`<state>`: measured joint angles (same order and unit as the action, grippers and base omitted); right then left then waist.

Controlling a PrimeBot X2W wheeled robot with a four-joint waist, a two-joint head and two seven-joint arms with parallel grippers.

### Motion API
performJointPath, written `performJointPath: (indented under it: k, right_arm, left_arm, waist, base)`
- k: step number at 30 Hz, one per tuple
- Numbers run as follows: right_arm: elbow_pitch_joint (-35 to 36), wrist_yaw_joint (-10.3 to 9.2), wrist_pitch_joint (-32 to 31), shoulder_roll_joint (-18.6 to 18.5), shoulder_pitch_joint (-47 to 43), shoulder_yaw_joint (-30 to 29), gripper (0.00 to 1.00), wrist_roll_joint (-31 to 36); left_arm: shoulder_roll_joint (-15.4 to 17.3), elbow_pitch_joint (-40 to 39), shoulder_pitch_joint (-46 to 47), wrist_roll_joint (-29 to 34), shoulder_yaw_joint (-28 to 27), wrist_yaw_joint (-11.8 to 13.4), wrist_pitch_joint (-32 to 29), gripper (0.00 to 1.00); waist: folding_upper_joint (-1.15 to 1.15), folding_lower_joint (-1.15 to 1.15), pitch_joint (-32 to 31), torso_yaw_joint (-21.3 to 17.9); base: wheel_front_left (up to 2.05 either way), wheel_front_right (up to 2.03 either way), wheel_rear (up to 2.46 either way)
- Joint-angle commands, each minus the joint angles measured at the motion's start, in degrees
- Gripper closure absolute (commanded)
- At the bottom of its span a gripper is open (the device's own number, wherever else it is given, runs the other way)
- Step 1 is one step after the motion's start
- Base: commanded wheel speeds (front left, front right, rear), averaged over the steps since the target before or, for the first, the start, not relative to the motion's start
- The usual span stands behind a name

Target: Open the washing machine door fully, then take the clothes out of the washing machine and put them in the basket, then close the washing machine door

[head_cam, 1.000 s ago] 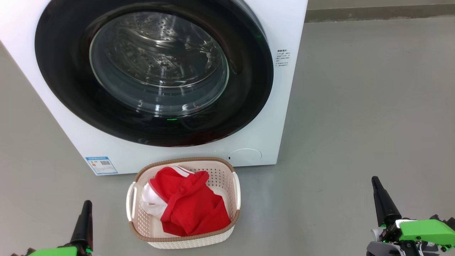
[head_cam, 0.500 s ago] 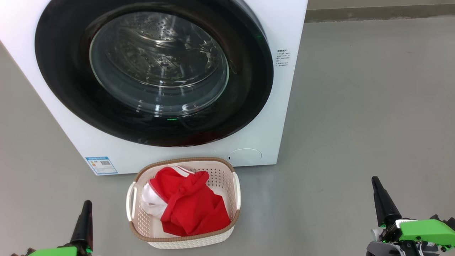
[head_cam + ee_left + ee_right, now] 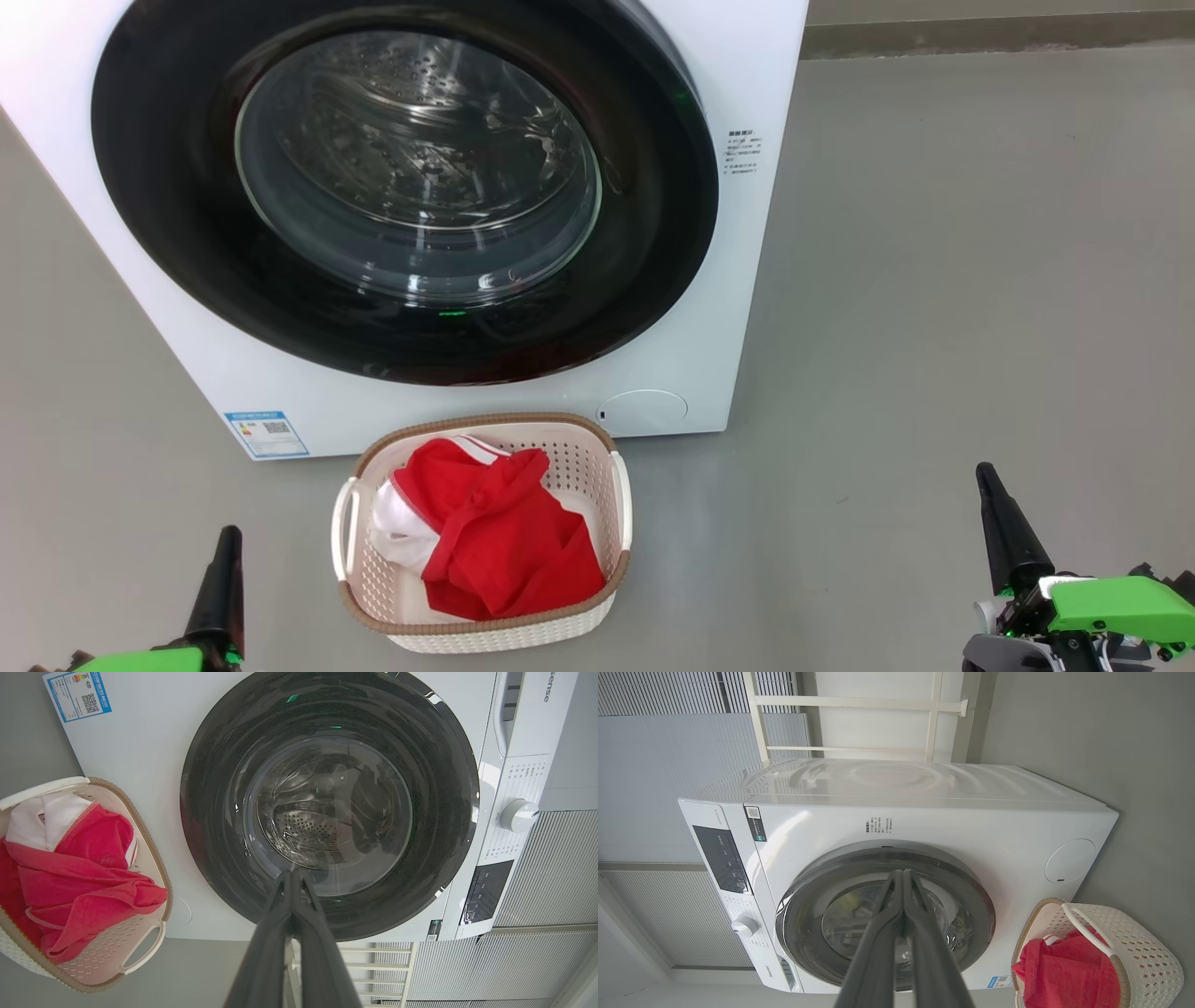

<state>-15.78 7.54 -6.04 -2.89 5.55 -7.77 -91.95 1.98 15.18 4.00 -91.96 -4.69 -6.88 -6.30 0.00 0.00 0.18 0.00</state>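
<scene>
Left tool (image 3: 228, 535) fingers together, basket (image 3: 504, 639) nearby, clothes (image 3: 509, 546) inside

Door (image 3: 406, 177): I see glossy black around a clear glass centre.
Machine (image 3: 747, 280): white; blue label (image 3: 266, 434) lower left.
Basket (image 3: 588, 467): cream, perforated, brown rim.
Clothes (image 3: 504, 541): red, white trim, I think.

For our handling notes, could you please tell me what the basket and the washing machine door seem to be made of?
The basket: likely matte cream plastic, moulded perforations, brown woven-look rim. The washing machine door: glossy black ring, probably plastic, around a clear, glass-like window catching reflections.
</scene>
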Motion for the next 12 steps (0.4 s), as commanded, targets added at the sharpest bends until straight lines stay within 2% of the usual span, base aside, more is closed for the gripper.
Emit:
performJointPath:
  k: [1, 12]
  right_arm:
    - [1.76, -0.05, -0.41, -0.06, 0.63, 1.3, 1.0, -0.25]
    - [1.76, -0.05, -0.43, -0.05, 0.63, 1.28, 1.0, -0.24]
  left_arm:
    - [0.9, -1.12, 2.2, -0.18, -1.87, -0.6, -0.21, 1.0]
    - [0.89, -1.13, 2.2, -0.18, -1.86, -0.6, -0.21, 1.0]
  waist:
    - [0.0, 0.0, 0.0, 0.0]
    - [0.0, 0.0, 0.0, 0.0]
  base:
    - [0.0, 0.0, 0.0]
    - [0.0, 0.0, 0.0]
